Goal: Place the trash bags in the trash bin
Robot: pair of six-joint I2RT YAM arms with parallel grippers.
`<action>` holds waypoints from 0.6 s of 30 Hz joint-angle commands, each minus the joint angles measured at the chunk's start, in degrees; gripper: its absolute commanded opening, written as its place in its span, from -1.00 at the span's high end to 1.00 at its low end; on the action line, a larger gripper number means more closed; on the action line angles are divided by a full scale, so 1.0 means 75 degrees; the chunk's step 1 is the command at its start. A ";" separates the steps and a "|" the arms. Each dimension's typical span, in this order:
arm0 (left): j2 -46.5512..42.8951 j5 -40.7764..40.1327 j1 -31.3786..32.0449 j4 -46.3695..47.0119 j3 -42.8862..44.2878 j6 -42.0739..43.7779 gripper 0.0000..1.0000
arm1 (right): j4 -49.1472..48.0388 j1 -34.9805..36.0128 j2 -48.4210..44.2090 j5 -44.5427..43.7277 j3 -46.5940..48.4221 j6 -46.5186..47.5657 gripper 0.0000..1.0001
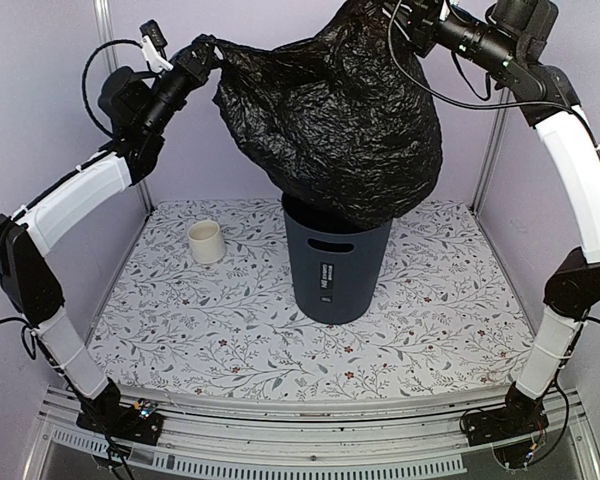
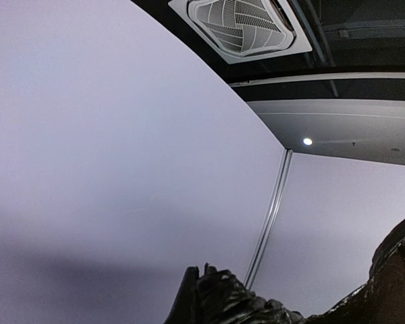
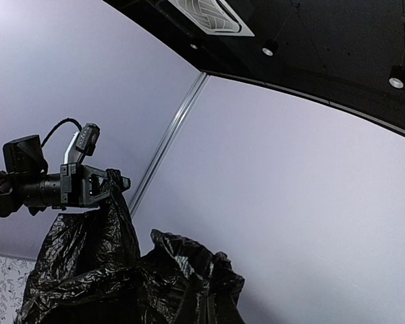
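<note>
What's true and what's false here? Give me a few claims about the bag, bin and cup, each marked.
1. The black bag hangs over the bin, held up by the left arm and right arm. True.
2. The bag lies wholly inside the bin. False: most of it bulges out above.
3. The cream cup stands upright on the table, left of the bin. True.
4. The bin has tipped over. False: it stands upright.

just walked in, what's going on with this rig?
Both arms hold a wrinkled, glossy black plastic bag high, left gripper and right gripper each clamped on an upper edge. Its bulging bottom sits at the mouth of the dark grey round plastic bin; most of it is above the rim. A small cream cup stands apart from it.
</note>
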State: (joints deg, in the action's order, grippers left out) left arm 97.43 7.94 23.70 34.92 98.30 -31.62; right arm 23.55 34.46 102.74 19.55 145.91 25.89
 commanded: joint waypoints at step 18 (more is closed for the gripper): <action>-0.0740 -0.0563 -0.0682 -0.0172 -0.1065 0.0023 1.00 | 0.1057 -0.0072 -0.0181 0.0981 -0.0308 -0.0426 -0.51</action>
State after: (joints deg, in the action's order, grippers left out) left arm 93.25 5.28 19.94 34.79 91.53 -31.62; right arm 25.61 35.62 105.45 22.79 146.78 23.70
